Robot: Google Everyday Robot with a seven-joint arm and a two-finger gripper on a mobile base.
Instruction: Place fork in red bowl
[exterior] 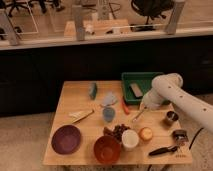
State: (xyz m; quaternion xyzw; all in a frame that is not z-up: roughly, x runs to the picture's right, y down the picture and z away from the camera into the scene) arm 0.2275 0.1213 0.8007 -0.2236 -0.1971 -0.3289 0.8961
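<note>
Office bg behind glass partition. Wood counter, matte, light grain. White arm on R side, smooth plastic shell. Its pincer sits low over counter's R-centre, just in front of green tray (rectangular, plastic-looking). Pincer state: can't tell, apart or clamped.

Red bowl is round, glossy, at front edge, w/ purple dish on its L and white cup touching-close on its R.

Fork is slim grey metal, upper end at pincer, long axis diagonal down-L, roughly toward bowl. Can't tell if lifted or lying on counter.

Key relation: bowl lies front-L of pincer, w/ cup and dark cluster between. Judgement: carry needs height over those, then lower end first into bowl.
</note>
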